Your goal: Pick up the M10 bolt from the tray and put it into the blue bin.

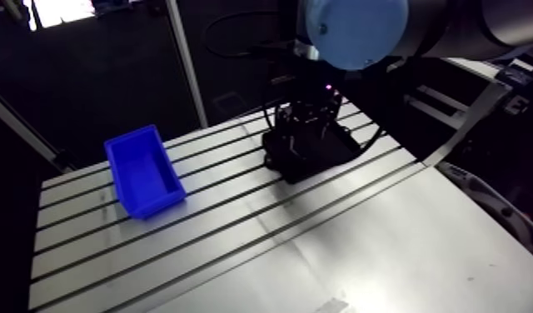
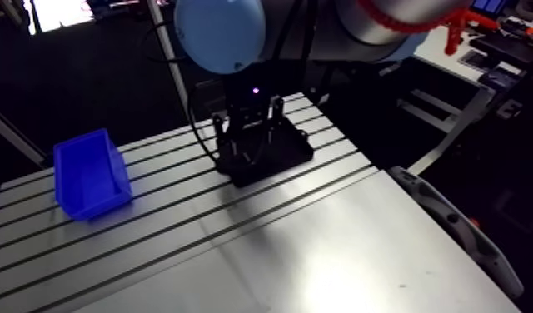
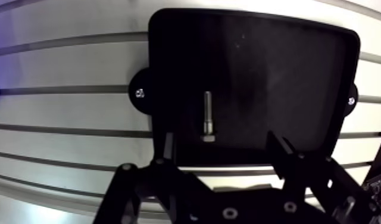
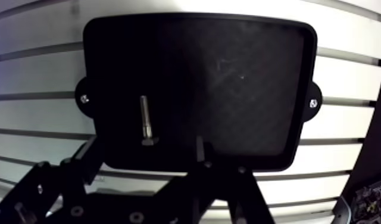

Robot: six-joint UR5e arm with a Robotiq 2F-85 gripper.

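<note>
Above the near rim of a matte black round-cornered tray [image 3: 276,77], the black two-fingered gripper [image 3: 219,149] hangs spread wide, empty. A slim steel bolt [image 3: 208,116] lies flat inside the tray. Only the arm view shows the whole glossy blue rectangular bin [image 1: 145,171], well apart.

Light falls from above onto the table [image 2: 320,275] and leaves a broad pale glare on its near right part, while the far side fades into gloom. The tray [image 4: 228,77] reads almost black, with only a faint sheen, and the bolt [image 4: 146,122] glints. In the wrist view the table's straight lines bow.
</note>
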